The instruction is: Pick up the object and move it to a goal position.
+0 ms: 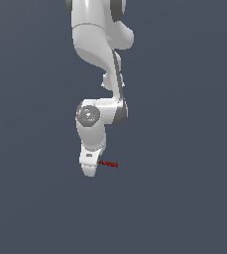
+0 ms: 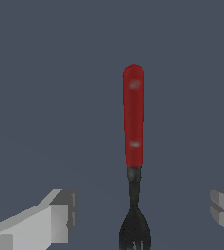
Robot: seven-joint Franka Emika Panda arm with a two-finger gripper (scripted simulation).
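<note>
1. Two fingers (image 2: 59,215) of the claw (image 2: 143,217) stand wide apart, released, gripping nothing
2. Between them lies the object (image 2: 133,146), its black pronged tip midway in the gap, touching neither finger
3. Its red handle points away from the claw, sticking out beside it in the exterior view

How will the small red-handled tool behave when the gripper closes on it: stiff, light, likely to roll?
The tool looks stiff and probably light, being thin. Its rounded red handle may roll or turn if one finger touches first. The gripper is open around it.
</note>
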